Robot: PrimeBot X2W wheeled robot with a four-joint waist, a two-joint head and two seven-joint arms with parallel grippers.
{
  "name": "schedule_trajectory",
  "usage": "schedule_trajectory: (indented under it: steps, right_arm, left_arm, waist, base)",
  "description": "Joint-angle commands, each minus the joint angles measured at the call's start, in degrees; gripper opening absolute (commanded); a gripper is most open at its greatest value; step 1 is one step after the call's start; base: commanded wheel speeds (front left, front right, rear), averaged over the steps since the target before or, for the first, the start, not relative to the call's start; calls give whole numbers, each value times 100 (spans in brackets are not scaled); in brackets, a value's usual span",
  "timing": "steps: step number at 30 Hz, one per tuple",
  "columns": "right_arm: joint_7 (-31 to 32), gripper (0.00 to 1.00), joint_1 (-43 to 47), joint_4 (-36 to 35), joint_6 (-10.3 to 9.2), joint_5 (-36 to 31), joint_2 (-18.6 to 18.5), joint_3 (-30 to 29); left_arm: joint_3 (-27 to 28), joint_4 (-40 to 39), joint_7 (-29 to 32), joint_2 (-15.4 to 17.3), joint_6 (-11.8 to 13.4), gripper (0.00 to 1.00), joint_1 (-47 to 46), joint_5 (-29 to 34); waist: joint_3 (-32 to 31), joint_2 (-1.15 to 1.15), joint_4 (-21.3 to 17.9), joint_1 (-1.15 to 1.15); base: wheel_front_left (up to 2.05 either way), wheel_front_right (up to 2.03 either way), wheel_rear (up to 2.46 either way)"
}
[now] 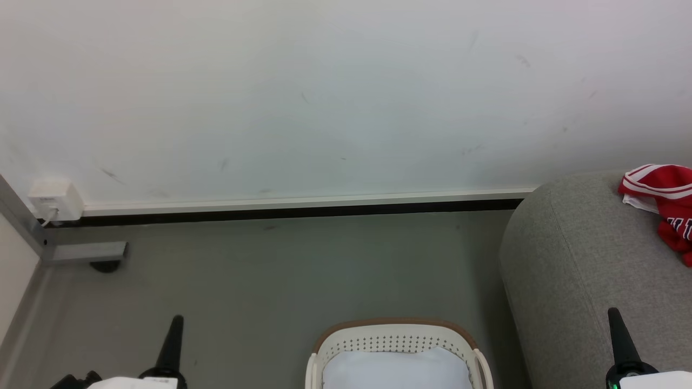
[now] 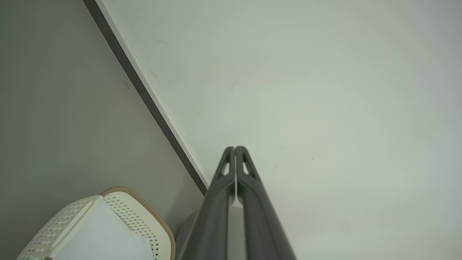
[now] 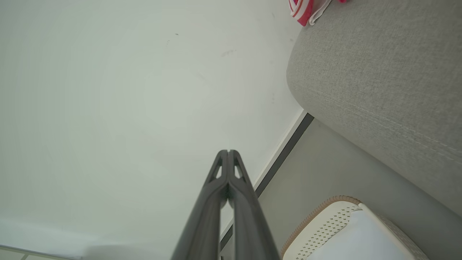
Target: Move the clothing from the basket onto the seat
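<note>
The red clothing (image 1: 662, 202) with white stripes lies on the grey seat (image 1: 584, 270) at the right edge; a corner of the clothing (image 3: 302, 9) and the seat (image 3: 379, 76) also appear in the right wrist view. The cream basket (image 1: 397, 346) with its brown rim stands on the floor at the bottom centre, and what shows inside is a white cloth. The basket (image 2: 119, 224) (image 3: 335, 227) appears in both wrist views. My left gripper (image 1: 177, 320) (image 2: 235, 148) is shut and holds nothing, left of the basket. My right gripper (image 1: 612, 312) (image 3: 228, 151) is shut and holds nothing, in front of the seat.
A white wall (image 1: 324, 97) with a dark baseboard (image 1: 297, 212) runs behind the grey floor (image 1: 270, 270). A white socket box (image 1: 55, 199) and a grey metal foot (image 1: 81, 253) sit at the far left.
</note>
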Motion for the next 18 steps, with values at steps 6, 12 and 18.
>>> schedule_trajectory:
  steps: [6,12,18]
  right_arm:
    - [107,0,-150,-68,1,385,-59,-51]
    - [180,0,-174,-74,0,672,-60,-73]
    - [256,0,-221,-84,0,958,-63,-97]
  left_arm:
    - [52,-81,106,42,-43,0,-145,-398]
    - [81,-97,182,43,-56,0,-172,-689]
    - [110,-115,257,44,-59,0,-212,-949]
  waist:
    - [20,0,2,0]
    - [39,0,4,0]
    - [58,0,6,0]
  base:
    - [0,0,0]
    - [0,0,0]
    - [0,0,0]
